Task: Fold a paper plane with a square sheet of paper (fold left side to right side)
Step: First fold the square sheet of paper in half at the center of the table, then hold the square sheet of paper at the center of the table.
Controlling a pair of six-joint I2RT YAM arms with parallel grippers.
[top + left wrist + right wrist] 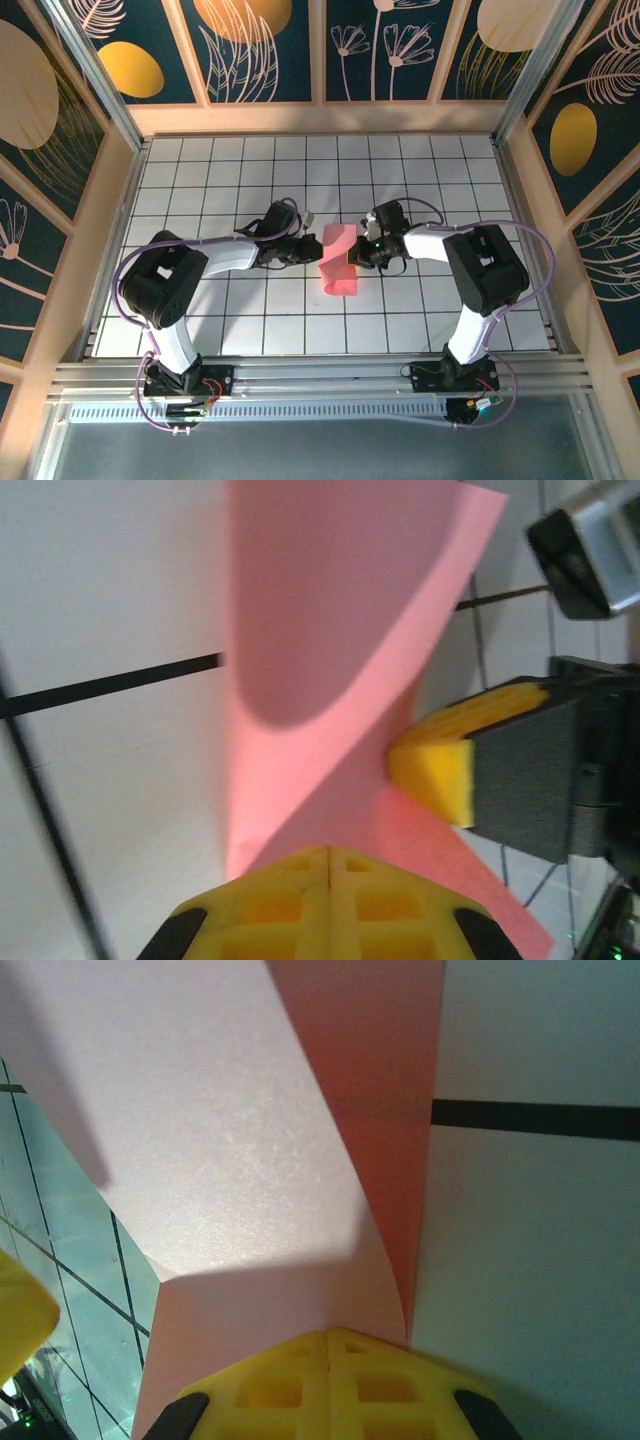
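Paper position: the square sheet of paper (338, 262) lies at the middle of the tiled table (200, 330), directly between the two grippers. It is curled over on itself, with part of it raised off the tiles. In the left wrist view you see the left gripper (328, 852) with its yellow jaws pressed together, empty and clear of the sheet. The right gripper (330, 1332) also has its jaws together, but is nipping the paper where its curl converges. In the left wrist view its yellow fingertip (435, 770) touches the sheet.
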